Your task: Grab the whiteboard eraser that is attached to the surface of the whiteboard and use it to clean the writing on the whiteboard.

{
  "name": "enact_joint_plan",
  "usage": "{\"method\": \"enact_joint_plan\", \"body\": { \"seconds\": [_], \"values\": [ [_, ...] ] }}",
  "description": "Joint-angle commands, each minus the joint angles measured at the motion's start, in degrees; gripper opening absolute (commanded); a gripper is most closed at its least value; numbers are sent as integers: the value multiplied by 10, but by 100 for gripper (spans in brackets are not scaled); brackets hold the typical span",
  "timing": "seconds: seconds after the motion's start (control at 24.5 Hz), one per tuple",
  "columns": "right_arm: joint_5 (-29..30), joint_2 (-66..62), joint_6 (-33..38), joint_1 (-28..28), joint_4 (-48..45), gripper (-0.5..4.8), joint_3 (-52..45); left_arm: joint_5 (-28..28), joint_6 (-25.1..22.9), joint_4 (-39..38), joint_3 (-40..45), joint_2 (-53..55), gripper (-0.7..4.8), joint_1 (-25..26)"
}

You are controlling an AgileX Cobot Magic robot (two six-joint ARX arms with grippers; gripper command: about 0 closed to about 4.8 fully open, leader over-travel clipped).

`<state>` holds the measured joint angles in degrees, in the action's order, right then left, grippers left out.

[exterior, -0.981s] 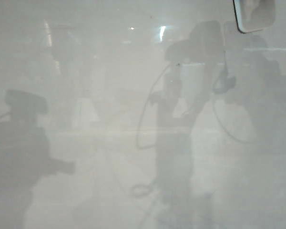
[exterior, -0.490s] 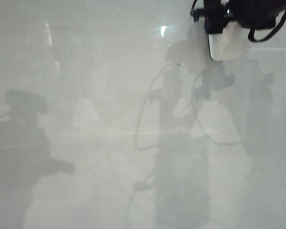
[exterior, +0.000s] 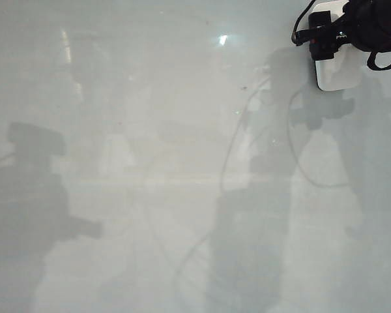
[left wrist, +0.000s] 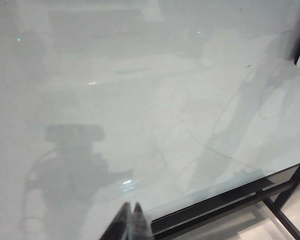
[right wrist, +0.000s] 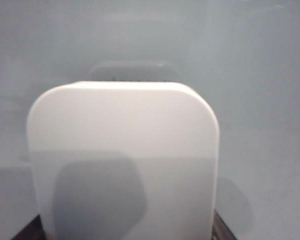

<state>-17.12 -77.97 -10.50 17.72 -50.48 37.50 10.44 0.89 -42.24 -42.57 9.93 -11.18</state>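
Eraser, exterior view: the white eraser [exterior: 339, 73] sits at the top right corner of the whiteboard [exterior: 150, 130], partly under the dark right hand [exterior: 335, 40], which grips it from above.
Board, exterior view: only grey reflections and shadows show on the glossy surface; no red writing can be made out here, so where to wipe cannot be told from this view.
Left hand, left wrist view: the left hand [left wrist: 131, 222] hangs above the near edge of the board, over its dark frame [left wrist: 230, 200]; its two tips meet, so it is closed and empty.
Board, left wrist view: again no red marks, just faint curved reflections.
Eraser, right wrist view: the eraser [right wrist: 122, 160] fills most of the picture, held in the right hand, with only dark bits of the fingers visible beside its lower corners; the board [right wrist: 260, 75] lies beyond it.
Doing it well: I would keep the pad face flat on the board with steady, even pressure, and sweep across in overlapping passes.
Watch for: a tilted pad would probably wipe with one edge only and could slip in the grip.
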Motion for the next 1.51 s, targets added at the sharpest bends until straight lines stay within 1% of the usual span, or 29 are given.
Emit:
{"method": "enact_joint_plan", "body": {
  "seconds": [0.04,0.45,0.49,0.57,0.61,0.69,0.74,0.78,0.82,1.02,1.19,1.35,1.47,1.51],
  "values": [
    [46,-6,2,-7,-17,135,3,3,-2,8,-2,0,-5,0],
    [53,-49,5,-16,-25,136,34,3,-2,8,-2,0,-5,0],
    [53,-53,7,-16,-24,141,40,4,-2,8,-2,0,-5,0],
    [53,-55,17,-16,-25,171,43,15,0,8,-2,0,-5,0],
    [53,-55,18,-16,-24,197,43,19,0,8,-2,0,-5,0],
    [53,-55,18,-16,-20,284,43,18,0,8,-2,0,-5,-1],
    [53,-55,18,-16,-18,317,43,18,0,8,-2,0,-5,-1],
    [53,-55,18,-16,-16,383,43,18,0,8,-2,0,-5,-1],
    [52,-51,21,-16,-9,479,42,18,0,8,-2,0,-5,-1],
    [50,-4,35,-9,93,479,40,18,-1,12,-2,0,-5,-1],
    [48,46,74,-3,192,479,40,18,-3,12,-2,0,-5,0],
    [13,105,82,18,276,479,40,12,-3,12,-2,0,-5,0],
    [-6,153,82,44,329,479,40,11,-5,12,-2,0,-5,0],
    [-10,167,82,52,346,457,40,7,-5,12,-1,0,-5,0]
  ]
}}
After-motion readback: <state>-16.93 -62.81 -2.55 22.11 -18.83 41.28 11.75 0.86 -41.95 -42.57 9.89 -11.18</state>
